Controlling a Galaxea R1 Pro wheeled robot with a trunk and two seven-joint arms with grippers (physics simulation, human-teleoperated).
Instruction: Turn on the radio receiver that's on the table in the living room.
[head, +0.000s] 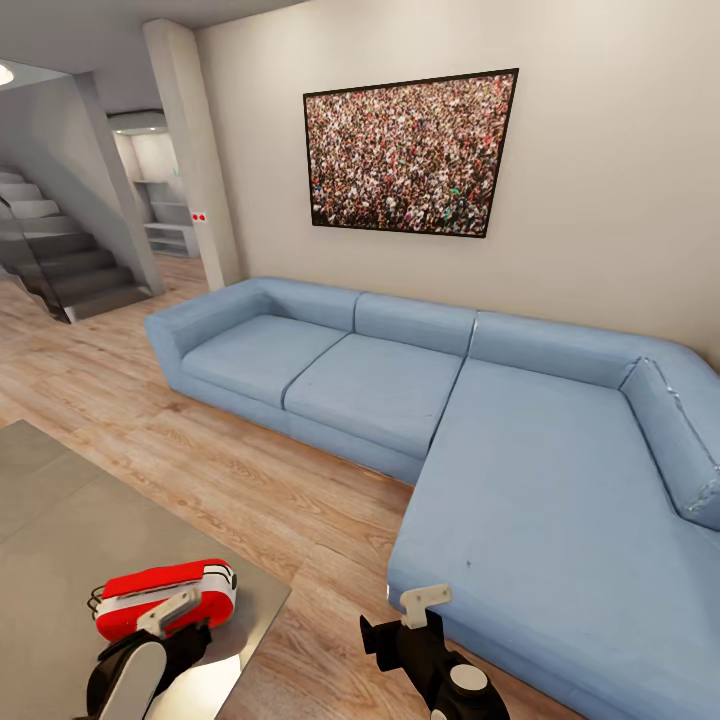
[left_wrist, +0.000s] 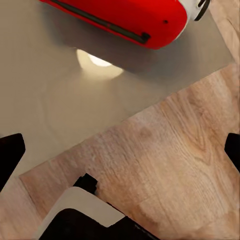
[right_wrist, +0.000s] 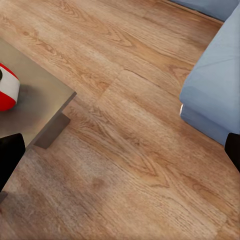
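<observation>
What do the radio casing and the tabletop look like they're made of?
The radio receiver: likely glossy red moulded plastic, smooth and rounded, with a white panel. The table: a matte grey slab, faintly reflective since a lamp glare shows on it; stone, laminate or painted, hard to tell.

Radio receiver (head: 165, 597) partly behind left claw (head: 170, 612).

A large light-blue L-shaped fabric sofa (head: 450, 400) fills the centre and right of the frame, beneath a black-framed photograph of a dense crowd (head: 410, 152) on the beige wall. Grey stairs (head: 60, 260) rise at upper left above a light wood plank floor (head: 230, 480).
</observation>
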